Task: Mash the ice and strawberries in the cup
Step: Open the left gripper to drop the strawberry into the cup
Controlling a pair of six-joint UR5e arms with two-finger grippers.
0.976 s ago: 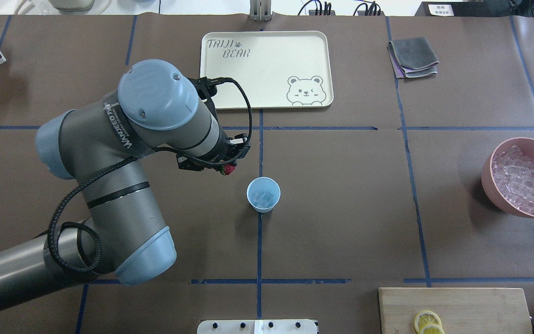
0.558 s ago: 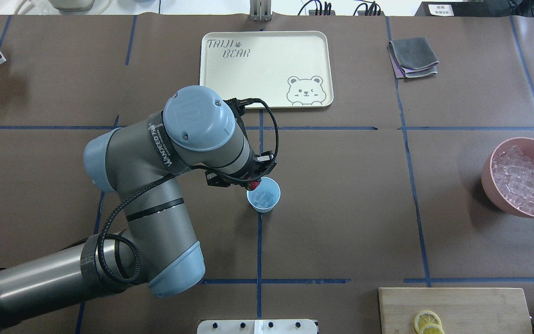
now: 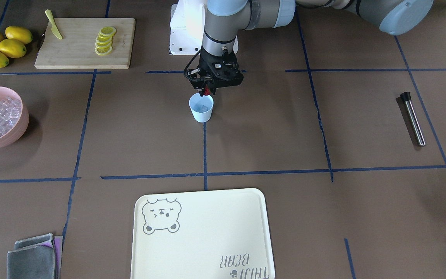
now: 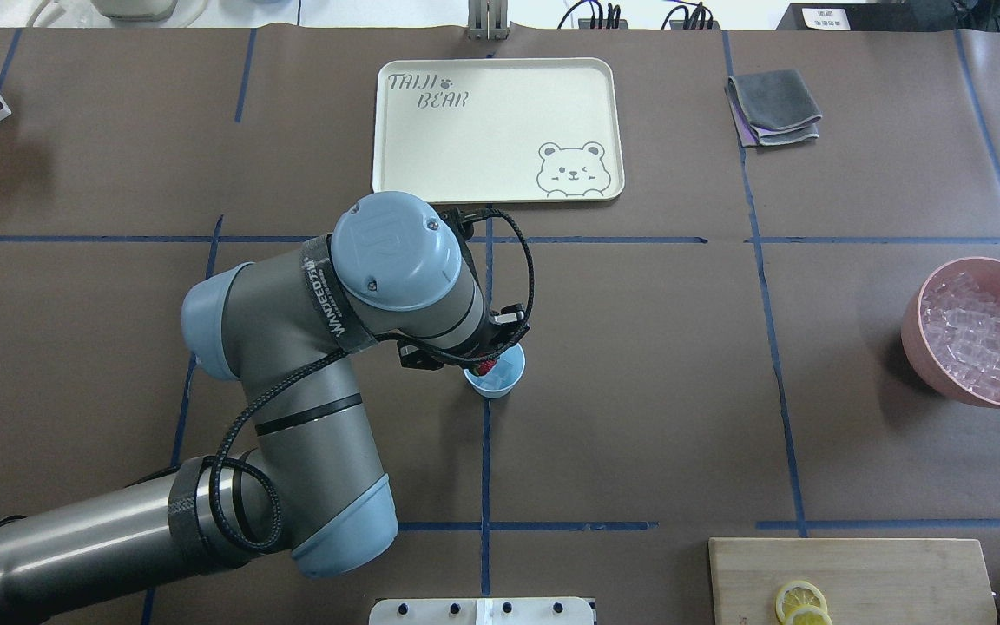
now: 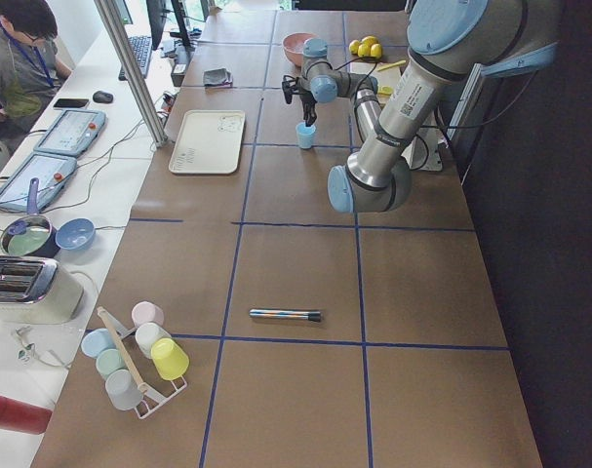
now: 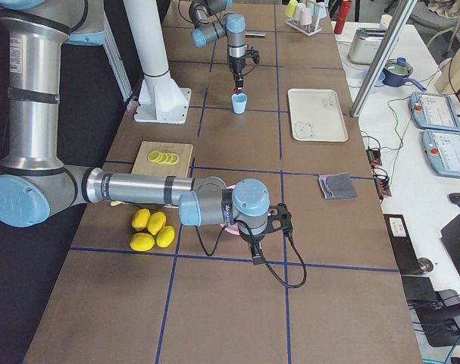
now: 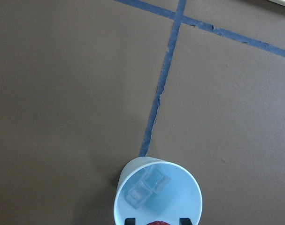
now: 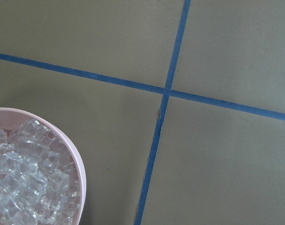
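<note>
Your left gripper (image 3: 207, 88) is pinching the strawberry (image 4: 487, 368) between its fingertips, right over the mouth of the cup (image 3: 201, 110). The berry hangs at the near-left part of the rim, just above it. The cup stands upright near the middle of the table, on a blue tape line, with the ice (image 7: 147, 186) lying in its bottom. In the left wrist view you see the red berry at the cup's near edge, between the two dark fingertips. Your right gripper (image 6: 248, 236) hangs over the pink bowl (image 4: 912, 334) of ice cubes at the table's right edge, and you cannot tell whether it is spread or closed. The metal rod (image 3: 412, 118) lies far off on the left side.
</note>
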